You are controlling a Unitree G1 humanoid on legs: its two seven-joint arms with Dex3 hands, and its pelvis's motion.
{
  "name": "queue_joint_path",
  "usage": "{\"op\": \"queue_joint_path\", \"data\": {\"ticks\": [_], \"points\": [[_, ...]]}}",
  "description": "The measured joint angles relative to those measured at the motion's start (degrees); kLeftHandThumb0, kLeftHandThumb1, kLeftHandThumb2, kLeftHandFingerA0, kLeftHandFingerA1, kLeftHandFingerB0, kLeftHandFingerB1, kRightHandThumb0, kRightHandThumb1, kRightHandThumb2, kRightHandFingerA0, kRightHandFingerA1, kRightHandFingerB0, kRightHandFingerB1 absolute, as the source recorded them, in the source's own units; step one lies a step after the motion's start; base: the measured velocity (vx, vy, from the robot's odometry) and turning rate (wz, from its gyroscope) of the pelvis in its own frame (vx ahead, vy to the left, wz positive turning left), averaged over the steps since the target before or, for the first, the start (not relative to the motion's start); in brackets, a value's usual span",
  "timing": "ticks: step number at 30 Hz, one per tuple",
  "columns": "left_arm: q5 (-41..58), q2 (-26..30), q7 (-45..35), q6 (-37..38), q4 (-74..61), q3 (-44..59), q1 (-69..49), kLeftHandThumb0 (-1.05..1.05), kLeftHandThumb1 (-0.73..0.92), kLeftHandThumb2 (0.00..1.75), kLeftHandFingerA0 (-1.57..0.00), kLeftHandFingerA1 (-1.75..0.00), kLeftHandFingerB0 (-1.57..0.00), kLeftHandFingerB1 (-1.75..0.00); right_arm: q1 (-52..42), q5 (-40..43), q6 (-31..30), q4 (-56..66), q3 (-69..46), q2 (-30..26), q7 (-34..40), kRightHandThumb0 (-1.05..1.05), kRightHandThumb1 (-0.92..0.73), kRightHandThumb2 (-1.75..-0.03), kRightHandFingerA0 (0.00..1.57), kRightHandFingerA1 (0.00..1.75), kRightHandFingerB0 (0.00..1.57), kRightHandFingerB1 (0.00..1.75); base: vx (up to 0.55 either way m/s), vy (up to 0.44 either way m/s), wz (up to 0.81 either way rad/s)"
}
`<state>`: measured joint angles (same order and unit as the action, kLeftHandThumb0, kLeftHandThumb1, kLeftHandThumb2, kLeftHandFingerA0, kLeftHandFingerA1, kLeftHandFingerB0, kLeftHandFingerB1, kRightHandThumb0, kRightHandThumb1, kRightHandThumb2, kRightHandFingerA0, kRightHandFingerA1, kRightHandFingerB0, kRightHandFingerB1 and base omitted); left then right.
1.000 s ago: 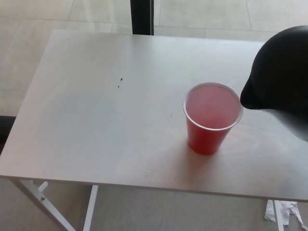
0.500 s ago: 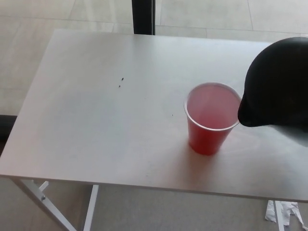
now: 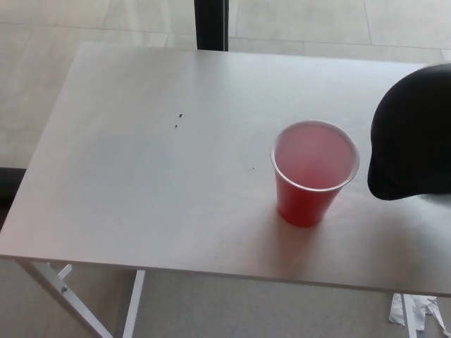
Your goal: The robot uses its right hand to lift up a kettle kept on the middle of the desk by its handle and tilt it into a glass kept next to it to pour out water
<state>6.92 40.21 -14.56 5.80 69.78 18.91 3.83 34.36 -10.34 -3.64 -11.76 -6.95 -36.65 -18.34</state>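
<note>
A red plastic cup (image 3: 313,176) stands upright on the white desk (image 3: 141,183), right of centre; its inside looks pale pink. A black kettle (image 3: 416,134) fills the right edge of the head view, cut off by the frame. Its rounded spout end (image 3: 384,186) sits just right of the cup's rim and apart from it. I cannot see the kettle's handle or whatever holds it. Neither of my hands shows.
A black post (image 3: 211,24) rises behind the desk's far edge. White desk legs (image 3: 63,289) show below the front edge, and crumpled paper (image 3: 416,310) lies on the floor at the lower right. Two tiny dark specks (image 3: 177,121) mark the desktop.
The kettle first swung left until its spout end reached the cup's rim, then drew back right, leaving a gap beside the cup. The cup has stayed in place.
</note>
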Motion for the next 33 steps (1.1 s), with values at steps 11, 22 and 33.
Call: {"op": "queue_joint_path", "data": {"ticks": [11,22,33], "points": [[0.0,0.0,0.1,0.0,0.0,-0.3,-0.2,-0.67,0.81,0.64,-0.72,-0.60,-0.51,-0.54,0.1,-3.5,-6.9,4.8,0.9,1.0,1.9,-0.11,-0.37,-1.36,0.81,1.75,0.74,1.58,0.00,0.000,0.00],[0.0,0.0,0.2,0.0,0.0,-0.3,-0.3,-0.62,0.82,0.65,-0.70,-0.56,-0.49,-0.51,1.7,-5.8,-12.2,5.6,3.7,4.4,2.5,-0.12,-0.39,-1.24,0.83,1.75,0.77,1.46,0.00,0.000,0.00],[0.0,0.0,0.3,0.0,-0.3,-0.7,-0.5,-0.64,0.81,0.64,-0.72,-0.59,-0.53,-0.54,4.2,-8.2,-17.1,4.5,5.9,5.5,3.7,-0.17,-0.37,-1.32,0.88,1.75,0.81,1.60,0.00,0.000,0.00]]}}
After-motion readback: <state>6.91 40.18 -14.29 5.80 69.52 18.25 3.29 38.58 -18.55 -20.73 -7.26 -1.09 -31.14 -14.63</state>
